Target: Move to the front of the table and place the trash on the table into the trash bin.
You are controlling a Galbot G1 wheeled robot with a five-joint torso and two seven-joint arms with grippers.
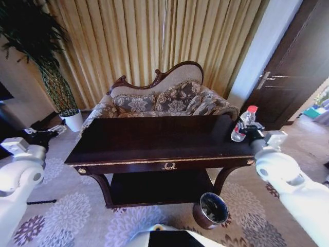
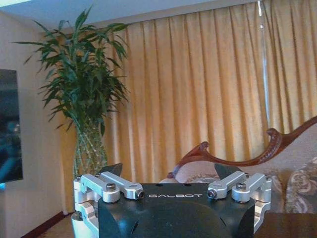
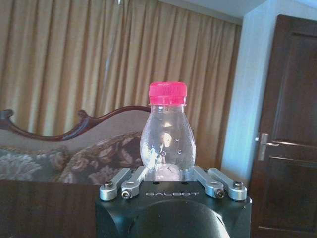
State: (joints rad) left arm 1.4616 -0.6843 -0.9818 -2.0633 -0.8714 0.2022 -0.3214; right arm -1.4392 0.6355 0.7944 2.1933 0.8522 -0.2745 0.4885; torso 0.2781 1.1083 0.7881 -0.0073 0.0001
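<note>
A home living room: patterned sofa, gold curtains, floral carpet, potted plant.

The white right arm is extended forward and raised on the robot's right side, its rounded wrist joint tapering into the black right gripper. The gripper's silver linkage bars are drawn inward, and the jaws are closed against something held between them. The white left arm is raised on the robot's left side, bent at the elbow. The black left gripper is seen with its dark fingertips spread wide apart.
</note>
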